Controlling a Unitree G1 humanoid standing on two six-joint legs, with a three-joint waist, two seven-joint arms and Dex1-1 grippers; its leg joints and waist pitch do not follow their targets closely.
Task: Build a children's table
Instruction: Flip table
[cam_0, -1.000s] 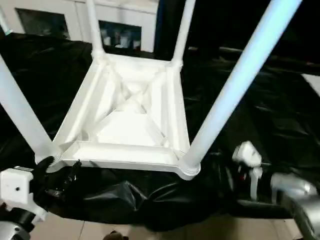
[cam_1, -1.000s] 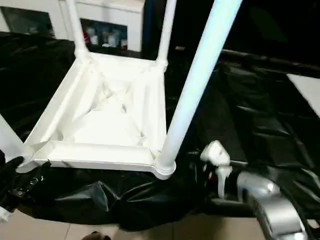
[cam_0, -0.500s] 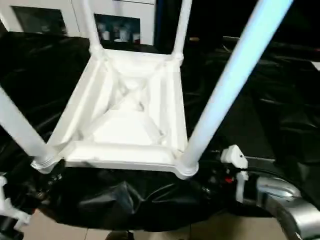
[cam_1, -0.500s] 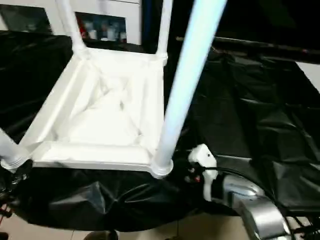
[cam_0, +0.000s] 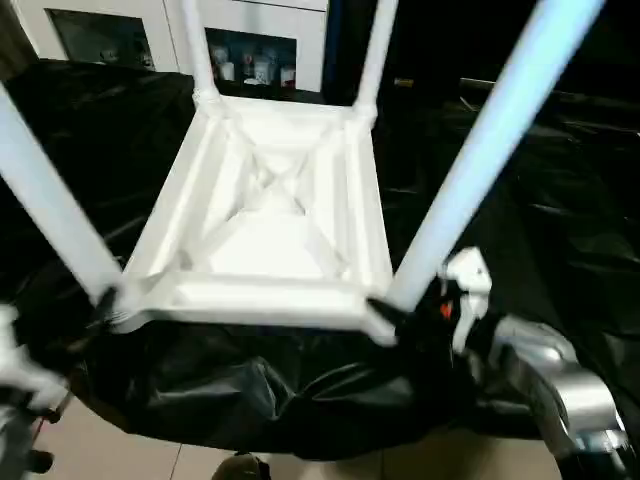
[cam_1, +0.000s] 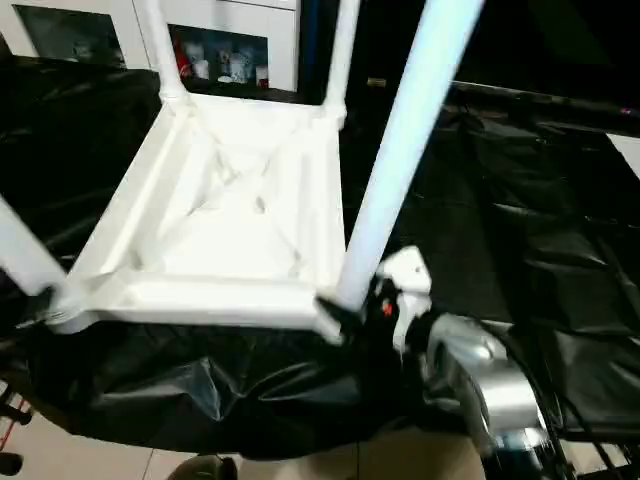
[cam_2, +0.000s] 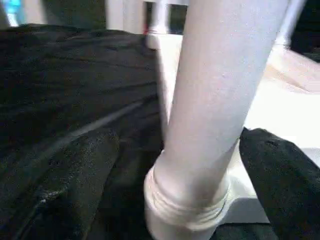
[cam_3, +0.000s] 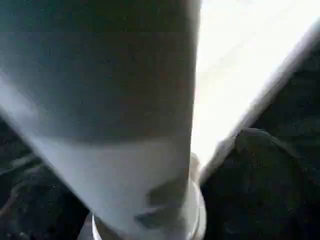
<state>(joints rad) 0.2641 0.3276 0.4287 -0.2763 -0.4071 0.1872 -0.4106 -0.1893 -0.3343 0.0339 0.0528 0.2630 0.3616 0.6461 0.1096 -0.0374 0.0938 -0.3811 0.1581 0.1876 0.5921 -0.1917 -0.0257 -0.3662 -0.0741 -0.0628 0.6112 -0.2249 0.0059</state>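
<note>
On the black plastic sheet (cam_0: 520, 230) the children's table (cam_0: 270, 215) lies upside down, a white leg standing in every corner socket. At its near left leg (cam_2: 220, 100) the left gripper (cam_2: 185, 195) straddles the tube, spread, not gripping. At the near right leg (cam_0: 490, 150) the right gripper (cam_3: 150, 200) does likewise.

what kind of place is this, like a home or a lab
Probably a lab or workshop, not a home: black plastic sheeting covers the work surface, white glass-front cabinets stand behind, and the upturned children's table lies between.
</note>
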